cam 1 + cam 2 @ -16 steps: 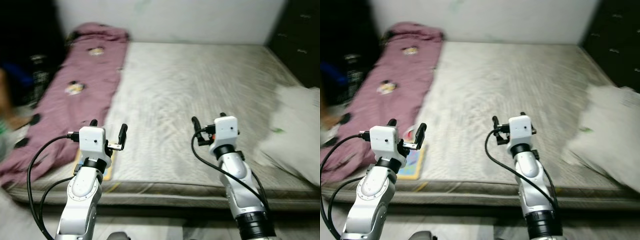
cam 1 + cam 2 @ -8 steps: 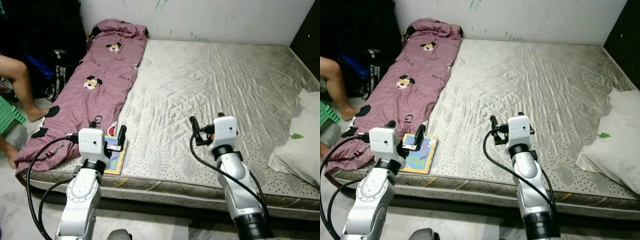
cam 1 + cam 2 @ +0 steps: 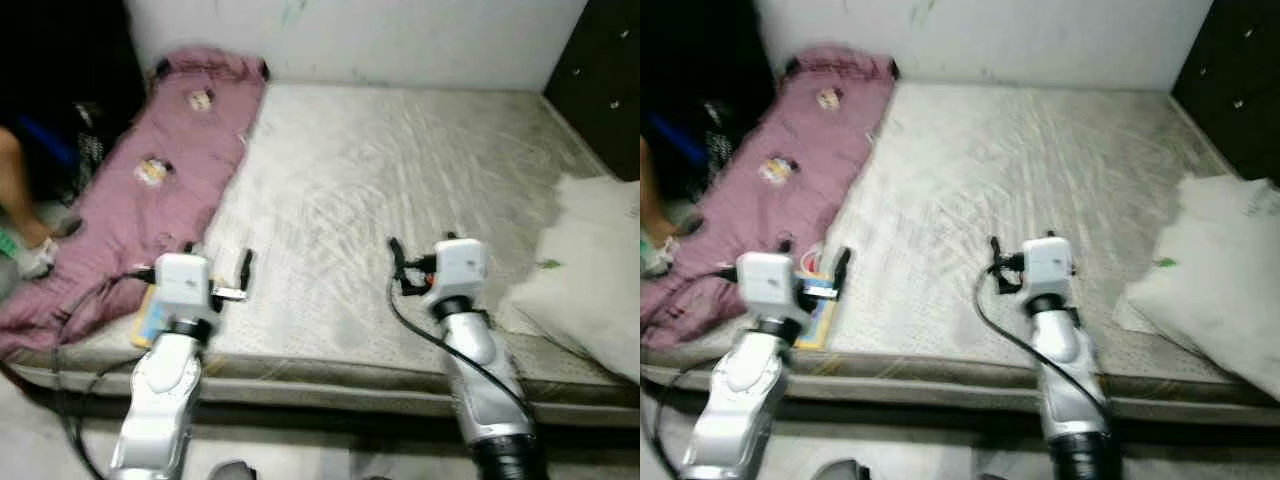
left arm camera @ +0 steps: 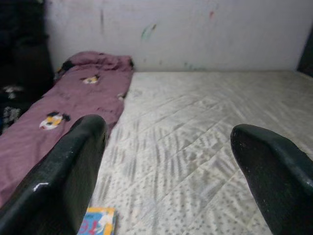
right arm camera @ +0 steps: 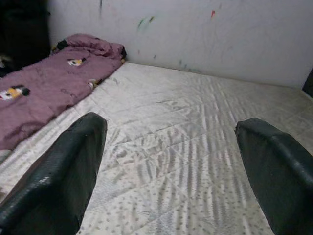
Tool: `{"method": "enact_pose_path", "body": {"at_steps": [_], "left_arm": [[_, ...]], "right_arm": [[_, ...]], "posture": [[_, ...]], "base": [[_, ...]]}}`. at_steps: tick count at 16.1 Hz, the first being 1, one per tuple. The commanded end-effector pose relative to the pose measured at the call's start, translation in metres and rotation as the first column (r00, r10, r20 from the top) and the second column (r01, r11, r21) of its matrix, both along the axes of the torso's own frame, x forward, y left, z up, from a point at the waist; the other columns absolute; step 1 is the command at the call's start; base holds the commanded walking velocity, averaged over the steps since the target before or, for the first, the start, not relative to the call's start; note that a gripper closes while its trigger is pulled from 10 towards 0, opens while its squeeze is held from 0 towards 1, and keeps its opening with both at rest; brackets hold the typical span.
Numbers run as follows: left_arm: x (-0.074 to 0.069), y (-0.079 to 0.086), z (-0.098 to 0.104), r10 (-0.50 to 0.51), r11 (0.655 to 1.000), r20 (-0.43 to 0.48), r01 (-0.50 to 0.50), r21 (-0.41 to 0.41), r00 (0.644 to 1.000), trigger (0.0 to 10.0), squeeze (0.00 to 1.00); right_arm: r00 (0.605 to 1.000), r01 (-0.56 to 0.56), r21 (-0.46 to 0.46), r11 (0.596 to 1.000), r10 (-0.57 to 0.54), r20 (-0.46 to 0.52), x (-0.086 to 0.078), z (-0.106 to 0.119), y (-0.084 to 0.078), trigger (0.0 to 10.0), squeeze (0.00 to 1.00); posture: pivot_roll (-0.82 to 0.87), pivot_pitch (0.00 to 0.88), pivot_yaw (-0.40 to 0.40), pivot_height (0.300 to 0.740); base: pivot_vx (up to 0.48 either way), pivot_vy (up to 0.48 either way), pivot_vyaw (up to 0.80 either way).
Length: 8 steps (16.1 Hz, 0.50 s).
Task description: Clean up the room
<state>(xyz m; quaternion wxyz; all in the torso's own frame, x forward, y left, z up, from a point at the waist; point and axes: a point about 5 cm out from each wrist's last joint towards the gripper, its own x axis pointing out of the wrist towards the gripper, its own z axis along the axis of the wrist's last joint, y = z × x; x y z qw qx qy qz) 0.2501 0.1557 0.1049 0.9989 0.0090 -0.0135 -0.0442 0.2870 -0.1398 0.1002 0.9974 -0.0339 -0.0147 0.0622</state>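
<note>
Since half a second ago the head camera has swung and blurred — the bare grey quilted mattress (image 3: 400,180) and the arms keep their places, while the person's bare leg (image 3: 20,200) at the left edge now sits further out of frame. The left gripper (image 3: 216,262) and right gripper (image 3: 420,258) both hover over the mattress's near edge, fingers spread wide with nothing between them. The small colourful picture book (image 4: 97,221) lies flat on the mattress corner just beside the left gripper, next to the mauve cartoon-print blanket (image 3: 150,180) along the left side — a white pillow (image 3: 585,270) rests at the right edge.
</note>
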Motion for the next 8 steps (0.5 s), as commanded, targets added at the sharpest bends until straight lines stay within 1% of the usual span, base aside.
{"method": "enact_pose_path", "body": {"at_steps": [1, 7, 8], "left_arm": [[0.0010, -0.0002, -0.0004, 0.000, 1.000, -0.007, 0.000, -0.005, 1.000, 10.0, 0.00], [0.0010, -0.0003, -0.0012, 0.004, 1.000, -0.013, -0.004, -0.021, 1.000, 10.0, 0.00], [0.0008, -0.0008, -0.0012, 0.004, 1.000, -0.011, -0.004, -0.020, 1.000, 10.0, 0.00]], "right_arm": [[1.000, -0.004, 0.000, 1.000, 0.004, 0.007, 0.0003, 0.0027, -0.0016, 10.0, 0.00], [1.000, -0.008, -0.005, 1.000, 0.008, 0.004, -0.0005, 0.0025, -0.0018, 10.0, 0.00], [1.000, -0.009, -0.006, 1.000, 0.009, 0.002, -0.0007, 0.0023, -0.0021, 10.0, 0.00]], "posture": [[0.06, 0.000, -0.008, 0.740], [0.05, 0.000, -0.011, 0.740], [0.05, 0.000, -0.013, 0.740]], "base": [[0.000, -0.398, 0.00], [0.000, -0.394, 0.00], [0.000, 0.000, 0.00]]}}
